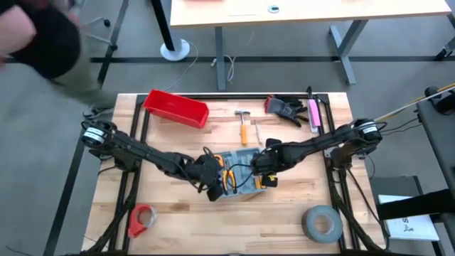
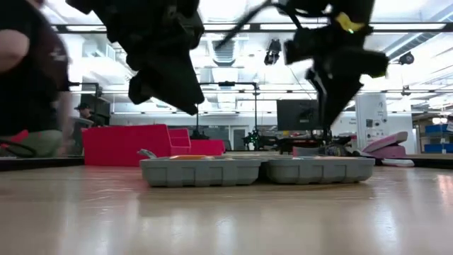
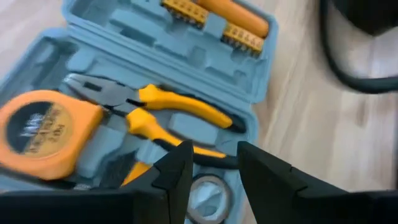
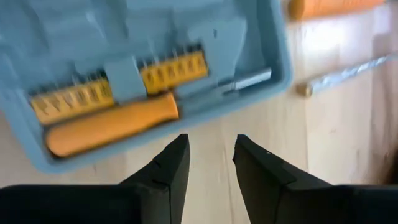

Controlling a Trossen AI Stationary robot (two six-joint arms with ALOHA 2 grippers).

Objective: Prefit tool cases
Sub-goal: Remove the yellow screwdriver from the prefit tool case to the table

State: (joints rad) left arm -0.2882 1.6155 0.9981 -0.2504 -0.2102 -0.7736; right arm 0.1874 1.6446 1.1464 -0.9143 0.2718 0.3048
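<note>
The tool case (image 1: 240, 178) was laid open mid-table, partly filled, with the left gripper (image 3: 208, 155) and right gripper (image 4: 211, 149) held above it, jaws apart and empty; fetching the hammer (image 1: 243, 122) was judged next.

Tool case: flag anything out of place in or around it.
The case lies open with pliers, tape measure and bit driver seated. A hammer remains outside on the table, beyond the case. Nothing looks spilled or damaged.
</note>
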